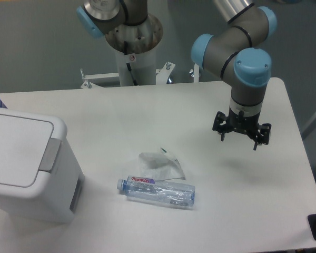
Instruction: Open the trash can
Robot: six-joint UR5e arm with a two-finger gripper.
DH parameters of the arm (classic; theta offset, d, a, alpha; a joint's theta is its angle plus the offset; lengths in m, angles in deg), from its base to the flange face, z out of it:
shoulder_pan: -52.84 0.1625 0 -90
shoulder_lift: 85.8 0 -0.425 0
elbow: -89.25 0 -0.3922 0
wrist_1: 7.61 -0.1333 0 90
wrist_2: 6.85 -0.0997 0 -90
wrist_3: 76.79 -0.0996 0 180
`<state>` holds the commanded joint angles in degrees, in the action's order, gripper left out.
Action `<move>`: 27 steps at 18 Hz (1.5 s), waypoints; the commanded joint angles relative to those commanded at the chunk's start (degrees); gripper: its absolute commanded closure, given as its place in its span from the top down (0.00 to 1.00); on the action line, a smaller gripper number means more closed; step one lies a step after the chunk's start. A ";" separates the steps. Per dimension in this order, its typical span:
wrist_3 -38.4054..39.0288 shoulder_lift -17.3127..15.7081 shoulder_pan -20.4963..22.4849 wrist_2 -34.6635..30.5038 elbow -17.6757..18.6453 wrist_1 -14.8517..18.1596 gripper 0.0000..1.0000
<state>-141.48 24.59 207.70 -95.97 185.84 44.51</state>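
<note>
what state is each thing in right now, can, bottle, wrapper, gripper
trash can: upright, lid shut
lid: flat on the can, closed
clear bottle: lying on its side, cap on
crumpled wrapper: loose on the table, just behind the bottle
gripper: open, empty, above the table, well away from the can

One large white boxy plastic trash can (26, 163) with a flat lid and one grey rectangular tab (50, 155). One clear plastic bottle (157, 191), lying down. One crumpled clear plastic wrapper (160, 164). One white table (147, 110). One black two-finger hand (241, 138).
</note>
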 joint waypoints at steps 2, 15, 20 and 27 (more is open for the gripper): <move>-0.17 0.00 0.00 0.00 0.00 0.00 1.00; 6.66 -1.40 -1.14 7.54 -0.52 -1.67 1.00; 17.21 -1.76 -1.84 10.80 -4.30 -1.67 1.00; 24.43 -5.71 -3.95 19.15 -5.62 -1.58 1.00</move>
<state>-117.05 18.89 203.75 -76.82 180.22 42.92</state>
